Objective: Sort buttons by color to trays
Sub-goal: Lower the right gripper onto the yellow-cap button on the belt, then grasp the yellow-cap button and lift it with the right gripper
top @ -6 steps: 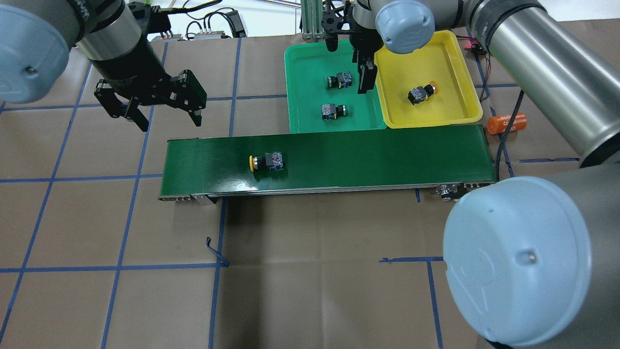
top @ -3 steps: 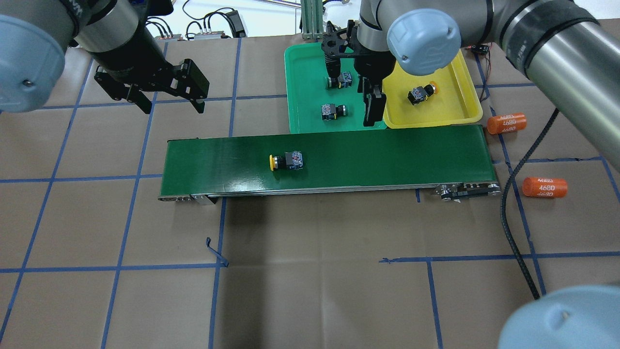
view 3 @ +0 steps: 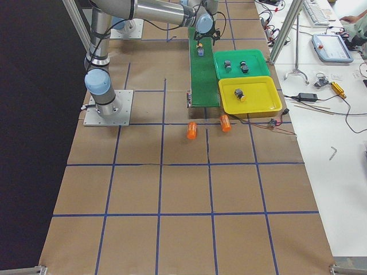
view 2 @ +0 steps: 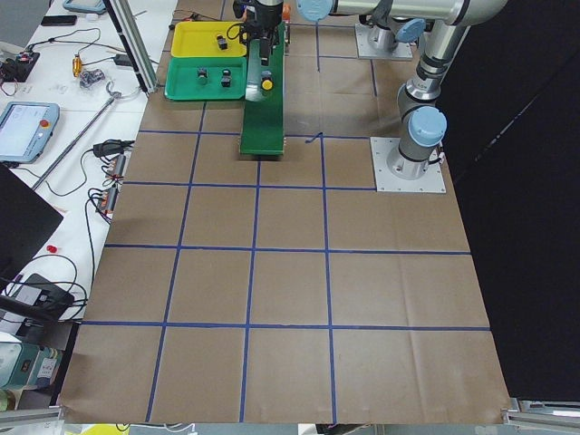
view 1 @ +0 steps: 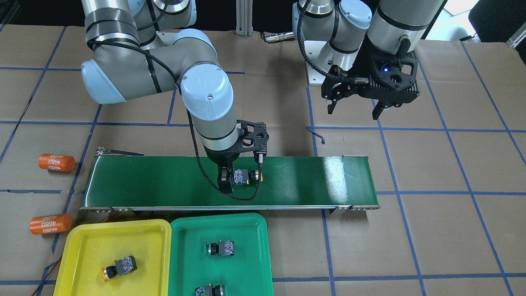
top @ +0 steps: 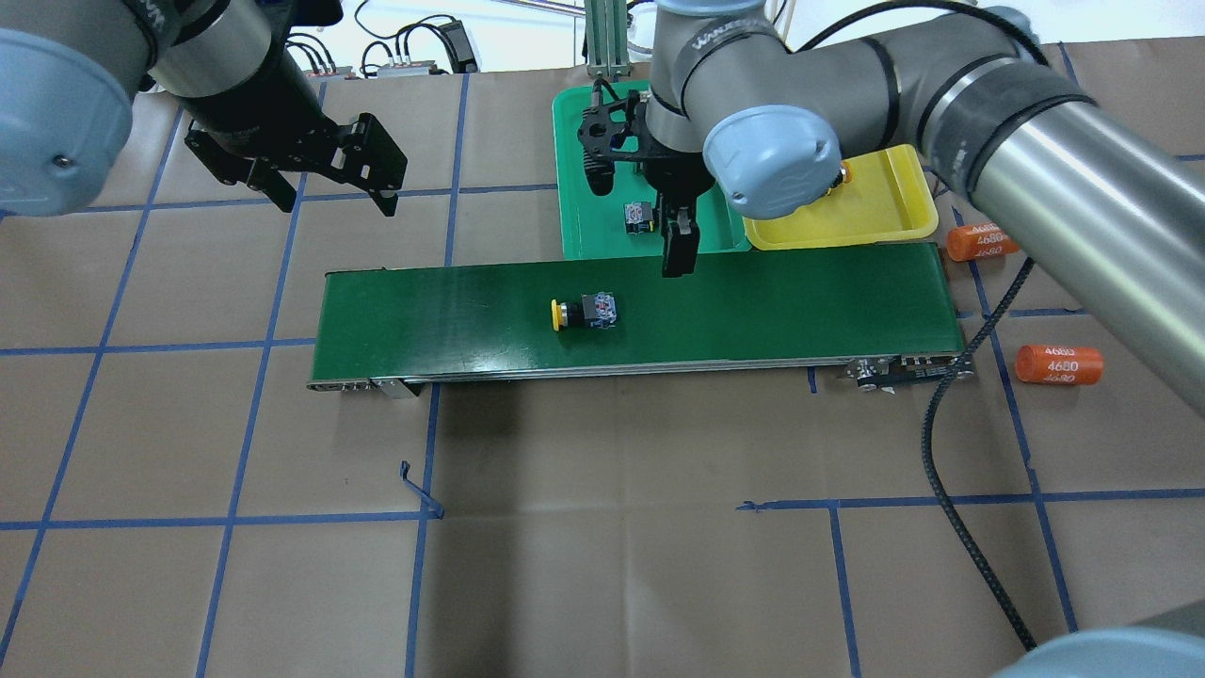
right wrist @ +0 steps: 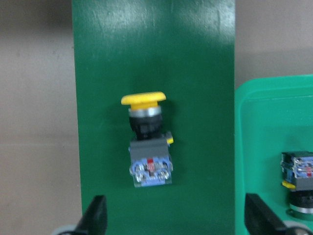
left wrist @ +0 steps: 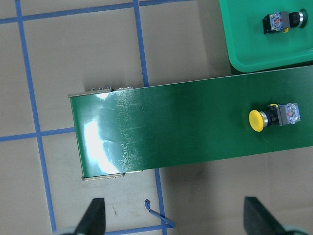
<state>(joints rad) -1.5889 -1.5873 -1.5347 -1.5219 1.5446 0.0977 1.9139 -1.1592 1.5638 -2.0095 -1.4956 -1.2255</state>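
Three buttons (view 1: 220, 248) lie sorted in the trays (view 1: 176, 263); the last yellow button (top: 584, 312) waits on the belt (top: 800, 301) below the right gripper (view 1: 242, 174), spread wide and empty.

The table (view 2: 399, 299) is covered edge to edge with brown paper (view 2: 290, 290). Blue tape lines (view 2: 255, 288) divide the paper into a grid of squares. In the overhead view, one loose tape end (top: 421, 490) curls up at 7 o'clock, and faint fold creases (top: 621, 565) cross the paper at 6 o'clock.

In the exterior left view, a white bench (view 2: 77, 204) runs alongside the table at 9 o'clock. It carries cables (view 2: 113, 168) and, at 10 o'clock, a teach pendant (view 2: 25, 130). An aluminium profile post (view 2: 129, 43) stands at 11 o'clock. A black area (view 2: 526, 181) fills the 3 o'clock side. Lighting is even across the paper.
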